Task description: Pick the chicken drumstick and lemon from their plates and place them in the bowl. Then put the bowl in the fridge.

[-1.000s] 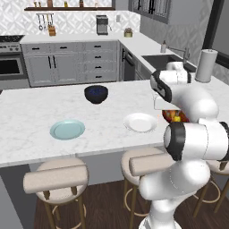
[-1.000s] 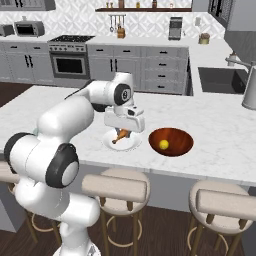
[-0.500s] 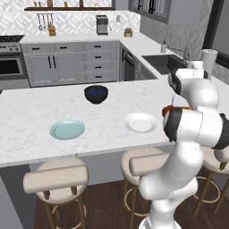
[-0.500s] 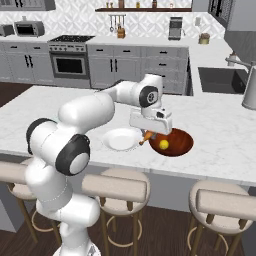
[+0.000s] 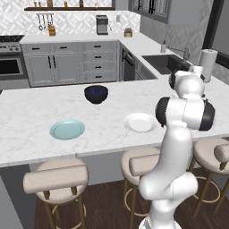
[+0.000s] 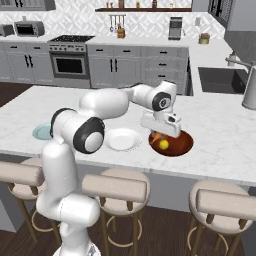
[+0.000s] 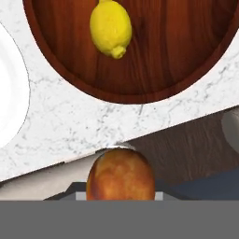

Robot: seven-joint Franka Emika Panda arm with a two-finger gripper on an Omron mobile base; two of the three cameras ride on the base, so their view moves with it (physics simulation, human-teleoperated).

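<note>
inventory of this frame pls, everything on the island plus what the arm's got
lemon: 1, bright yellow, lying inside the reddish-brown bowl
bowl: 1, glossy reddish-brown, wood-like, on the island next to the white plate
chicken drumstick: 1, orange-brown, held in the gripper, over the bowl's near side in the right base view
white plate: 1, white, bare, on the island beside the bowl
teal plate: 1, pale teal-blue, bare, further along the island
dark bowl: 1, blue-black, further back on the island
stools: several, beige padded, along the island's front
gripper: 1, shut on the chicken drumstick
</note>
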